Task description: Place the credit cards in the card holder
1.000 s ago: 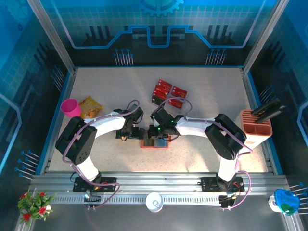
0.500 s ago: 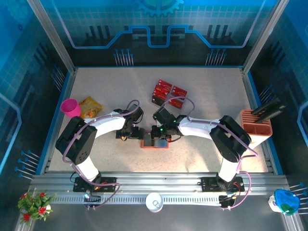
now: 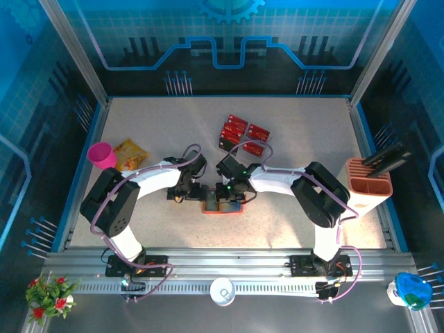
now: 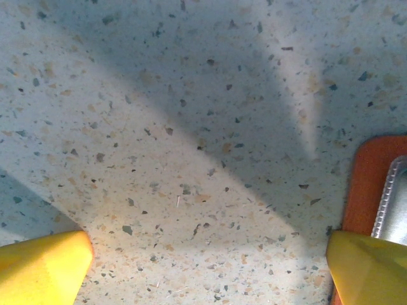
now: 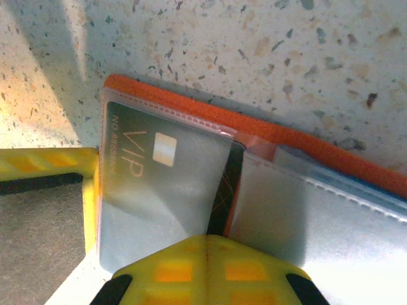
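Note:
The card holder (image 3: 223,207) lies open on the table between both arms, orange outside (image 5: 305,143) with grey pockets. A credit card (image 5: 159,184) lettered "VIP" sits inside its left pocket, and a dark strip (image 5: 224,190) of it shows at the fold. My right gripper (image 5: 206,244) (image 3: 229,196) is shut, its tips at the near end of that strip. My left gripper (image 4: 206,270) (image 3: 196,191) stands open at the holder's left edge (image 4: 365,184), and one of its fingers (image 5: 44,166) rests beside the pocket. Several red credit cards (image 3: 241,137) lie loose farther back.
A pink cup (image 3: 102,154) and a yellow snack bag (image 3: 130,154) sit at the left. An orange slotted rack (image 3: 369,182) with a dark object in it stands at the right edge. A white cup (image 3: 222,290) rests on the near rail.
My right gripper has shifted slightly left over the card holder, staying shut. The left arm has not moved.

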